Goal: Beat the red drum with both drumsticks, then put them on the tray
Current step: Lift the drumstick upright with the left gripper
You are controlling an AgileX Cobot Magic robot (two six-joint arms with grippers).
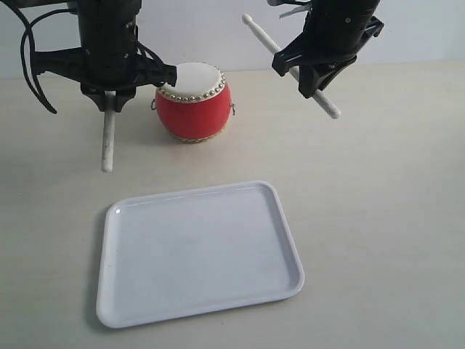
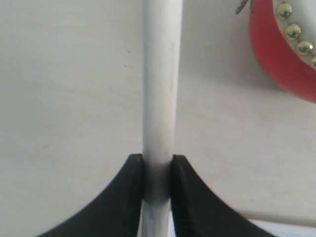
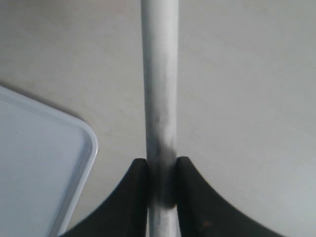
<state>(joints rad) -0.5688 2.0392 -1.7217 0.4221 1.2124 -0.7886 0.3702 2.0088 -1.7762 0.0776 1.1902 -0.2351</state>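
A slim cream wooden drumstick [image 1: 108,145] is pinched by the left pincer [image 1: 109,107], another drumstick [image 1: 260,33] by the right pincer [image 1: 311,77]. The glossy red barrel drum [image 1: 192,105] stands just beside the left pincer, and the flat white plastic tray [image 1: 200,190] lies below both. A stick might be twisted loose if the drum is struck obliquely.

The left gripper [image 1: 109,105] points straight down, its black fingers [image 2: 126,197] pinched tight on the left stick [image 1: 108,142]. The right gripper [image 1: 311,78] tilts sideways, pinching the right stick [image 1: 263,35].

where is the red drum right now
In the exterior view the red drum stands on the table at the back, left of centre, beyond the far rim of the tray. The left gripper, shut on a drumstick, hangs close on its left.
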